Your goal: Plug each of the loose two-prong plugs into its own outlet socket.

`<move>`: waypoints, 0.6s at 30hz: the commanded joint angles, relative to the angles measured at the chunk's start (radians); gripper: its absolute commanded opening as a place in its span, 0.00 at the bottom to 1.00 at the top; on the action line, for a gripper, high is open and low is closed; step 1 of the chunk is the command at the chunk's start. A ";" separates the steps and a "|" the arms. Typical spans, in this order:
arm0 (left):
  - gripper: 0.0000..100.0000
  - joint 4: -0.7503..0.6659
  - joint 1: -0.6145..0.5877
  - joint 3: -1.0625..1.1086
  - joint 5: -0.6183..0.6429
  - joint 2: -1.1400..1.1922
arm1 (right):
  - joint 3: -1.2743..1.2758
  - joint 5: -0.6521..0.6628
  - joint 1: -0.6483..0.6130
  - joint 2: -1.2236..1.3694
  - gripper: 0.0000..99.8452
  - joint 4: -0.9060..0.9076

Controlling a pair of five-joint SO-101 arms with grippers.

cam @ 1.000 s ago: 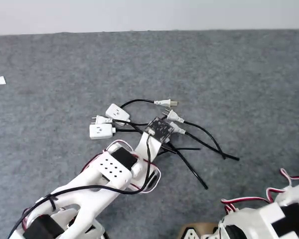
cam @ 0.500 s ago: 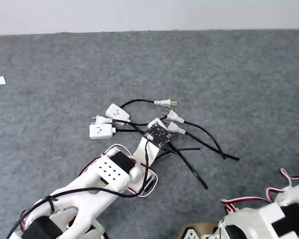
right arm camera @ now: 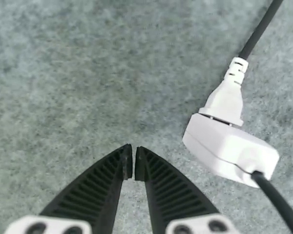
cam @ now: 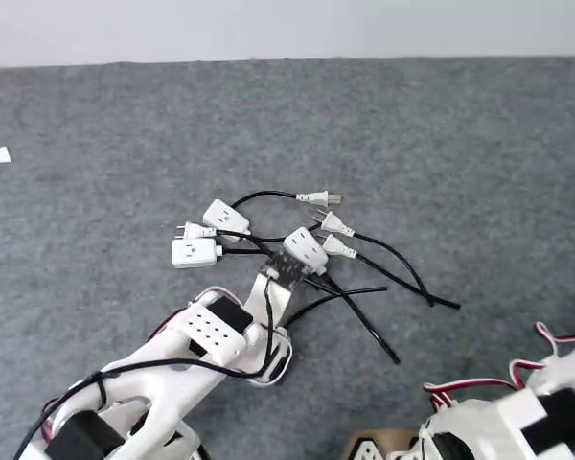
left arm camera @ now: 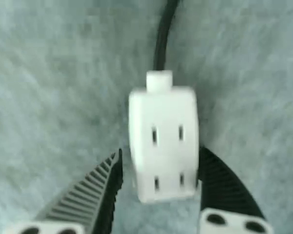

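At the left of the high view, two white outlet blocks (cam: 196,252) lie on the grey carpet (cam: 96,192). A small loose plug (cam: 195,230) sits between them, prongs pointing left.

Just right of these, at mid-frame, the left gripper (left arm camera: 159,157) straddles a third outlet socket (left arm camera: 162,141). Its jaws are parted: one ribbed black finger (left arm camera: 212,180) touches the block's side and the other sits just clear, so I judge it not yet clamped. The step in hand looks like securing this socket. The next move calls for closing squarely on its flat sides, since the smooth plastic could twist out. It must then be held steady while a plug is brought to its slots. The block is glossy and rectangular with softened corners, and it shows two pairs of narrow slots. A stiff black cable (left arm camera: 161,39) leaves its far end.

Right of it in the high view, three two-prong plugs (cam: 333,224) lie close together. They have small tapered white bodies and thin metal prongs, and their black leads loop across the short, felt-like pile. None of these three is seated.

At the lower right, the right gripper (right arm camera: 133,163) is clenched on nothing, its tips meeting above the carpet. Near it lies a white block (right arm camera: 232,148) with a ribbed plug (right arm camera: 227,100) against it.
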 commanded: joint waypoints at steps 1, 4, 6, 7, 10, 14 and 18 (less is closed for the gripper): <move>0.22 -0.021 -0.009 -0.002 0.015 -0.012 | -0.009 0.002 -0.010 -0.004 0.01 -0.012; 0.11 -0.052 -0.009 -0.004 0.015 -0.014 | -0.009 0.002 -0.010 -0.004 0.01 -0.012; 0.00 -0.061 -0.008 -0.025 0.014 -0.014 | -0.009 0.002 -0.010 -0.004 0.01 -0.012; 0.01 -0.058 -0.008 -0.033 0.015 -0.014 | -0.009 0.002 -0.010 -0.004 0.01 -0.012; 0.01 -0.057 -0.009 -0.042 0.023 -0.014 | -0.009 0.002 -0.010 -0.004 0.01 -0.012; 0.01 -0.061 -0.009 -0.051 0.190 -0.015 | -0.009 0.002 -0.010 -0.004 0.01 -0.012; 0.01 -0.057 0.000 -0.151 0.253 -0.015 | -0.009 0.002 -0.035 -0.004 0.01 -0.012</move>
